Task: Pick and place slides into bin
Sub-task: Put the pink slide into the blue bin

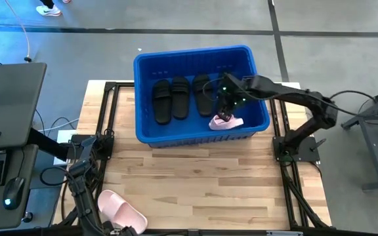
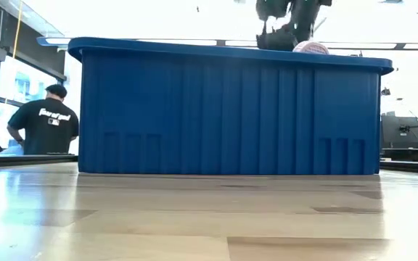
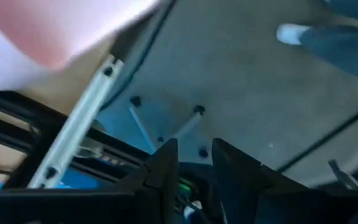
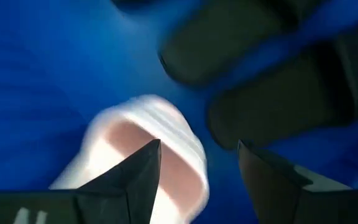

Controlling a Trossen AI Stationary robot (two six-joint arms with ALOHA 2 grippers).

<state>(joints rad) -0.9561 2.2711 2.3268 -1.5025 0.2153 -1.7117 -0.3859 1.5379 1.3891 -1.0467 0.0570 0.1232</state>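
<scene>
While our right gripper (image 1: 227, 113) hovers with open jaws over a pink slide (image 1: 226, 122) inside the bin (image 1: 195, 60), our left gripper (image 3: 194, 158), slightly open, waits beside another pink slide (image 1: 121, 208) on the bench (image 1: 202, 177).

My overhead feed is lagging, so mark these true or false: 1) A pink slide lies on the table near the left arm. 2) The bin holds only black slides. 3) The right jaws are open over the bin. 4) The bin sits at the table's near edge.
1) True: a pink slide lies on the table by the left gripper.
2) False: the bin holds four black slides and a second pink slide.
3) True: the right gripper hangs open above that second pink slide.
4) False: it sits at the far edge.
</scene>
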